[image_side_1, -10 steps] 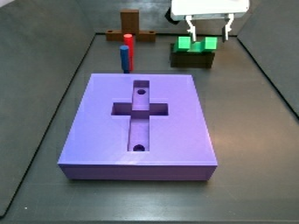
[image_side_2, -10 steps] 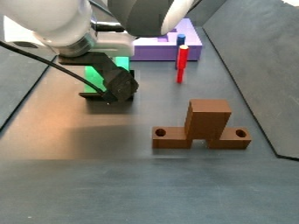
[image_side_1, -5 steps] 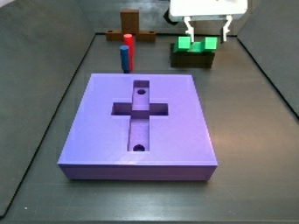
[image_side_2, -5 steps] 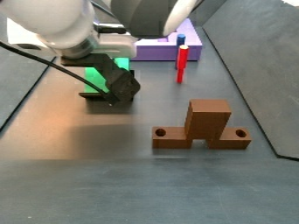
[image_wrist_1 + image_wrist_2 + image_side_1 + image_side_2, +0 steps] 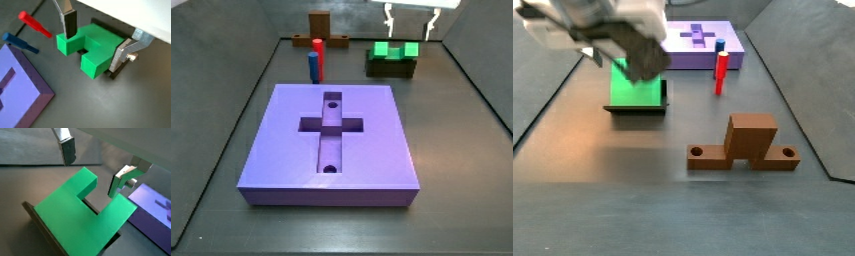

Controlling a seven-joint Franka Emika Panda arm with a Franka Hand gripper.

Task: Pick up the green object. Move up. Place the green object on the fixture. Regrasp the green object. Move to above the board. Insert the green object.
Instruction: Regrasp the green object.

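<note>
Beside the far corner of the board (image 5: 331, 140), the green object (image 5: 396, 51) sits in the fixture (image 5: 393, 68), its two prongs pointing upward in a side view and the dark holder cradling its lower part. Above the fixture hangs the gripper (image 5: 418, 14), clear of the block: both wrist views show the silver fingers (image 5: 68, 22) spread wide with nothing between them, one plate near a prong and the opposite plate near the outer flank, neither pad touching green plastic as far as can be told. So the placing step looks done and the open gripper is rising away from the block. The block (image 5: 83, 213) reads as chunky, rigid moulded plastic, probably light for its bulk and fairly smooth, so it should not deform under the pads but could slip or twist if pinched off-centre. Its flat parallel outer faces seem the better place to take hold, low enough that the pads sit on solid body and not just on a prong tip; a grip across one prong alone would likely let it pivot. The fixture's raised walls (image 5: 107, 74) limit how deep the fingers can reach, so they need to descend squarely on both sides of the block. Off to one side of the fixture stand a red peg, a blue peg (image 5: 315, 58) and a brown cross-shaped stand (image 5: 747, 143), all well apart from the grasp.
</note>
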